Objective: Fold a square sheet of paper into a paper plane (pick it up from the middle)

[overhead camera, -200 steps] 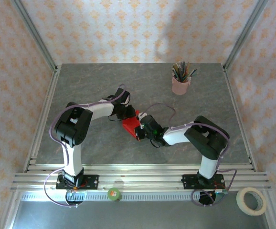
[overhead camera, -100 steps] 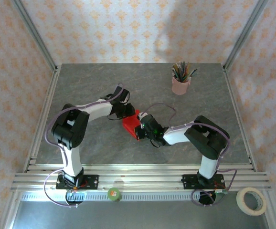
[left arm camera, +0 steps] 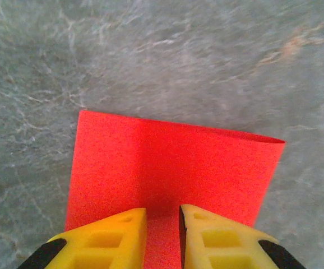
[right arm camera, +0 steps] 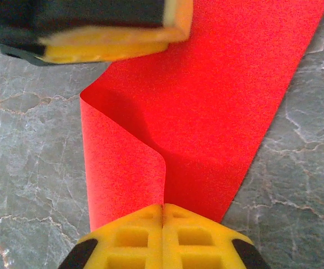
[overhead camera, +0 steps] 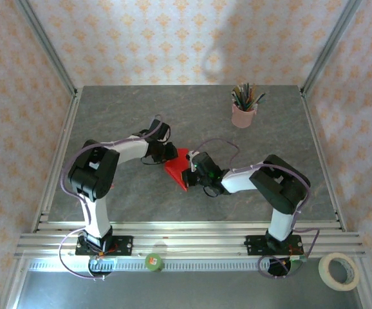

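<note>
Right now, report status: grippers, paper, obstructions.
Left gripper slightly open, over paper. Right gripper shut on paper, one flap curled up. Cup far off, nothing obstructing.

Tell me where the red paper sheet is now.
In the top view the square sheet of paper sits near the middle of the table, between the left gripper on its far side and the right gripper pinching its right edge.

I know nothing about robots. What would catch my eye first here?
The bright red square sheet of paper lies mid-table, one side curled over on itself. Two yellow-fingered arms meet at it. The right tool is pinched shut at the curled edge, and the left tool sits over the opposite side, fingers slightly apart. A pink pencil cup stands alone at the far right.
</note>
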